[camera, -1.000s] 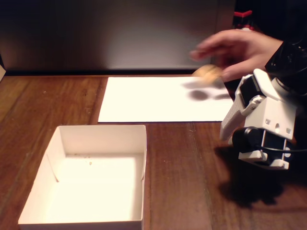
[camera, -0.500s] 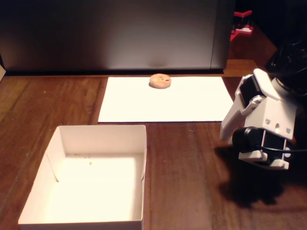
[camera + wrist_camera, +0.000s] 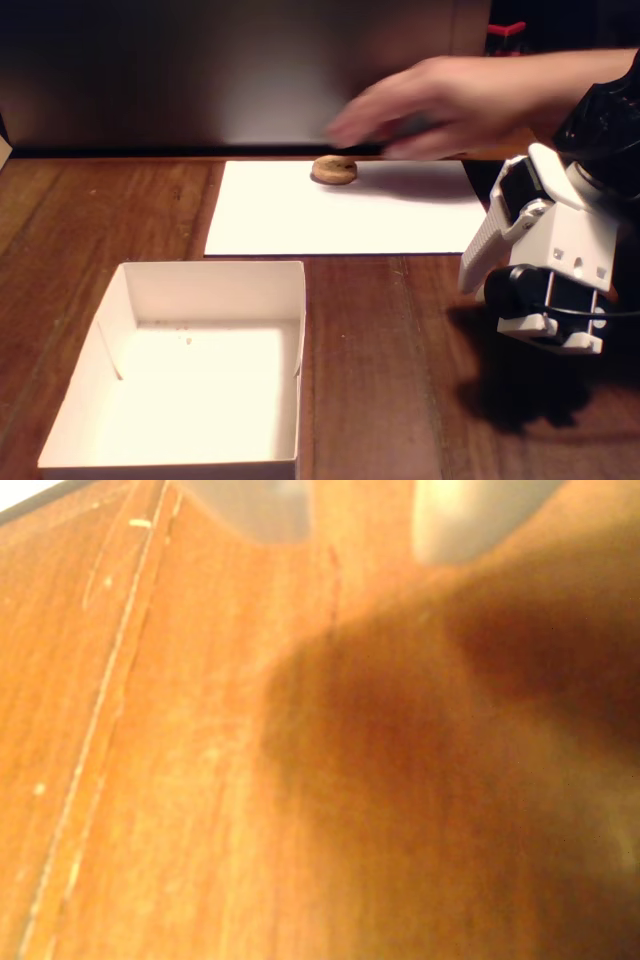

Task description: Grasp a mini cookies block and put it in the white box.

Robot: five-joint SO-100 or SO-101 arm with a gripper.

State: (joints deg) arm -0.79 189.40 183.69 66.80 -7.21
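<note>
A mini cookies block (image 3: 334,170) lies on the far edge of a white paper sheet (image 3: 340,215), beyond the empty white box (image 3: 200,285) on the wooden bench (image 3: 380,370). A person's blurred hand (image 3: 440,105) reaches in just above the cookie. The gripper (image 3: 478,270) hangs to the right of the box, holding nothing; whether it is open or closed cannot be told.
</note>
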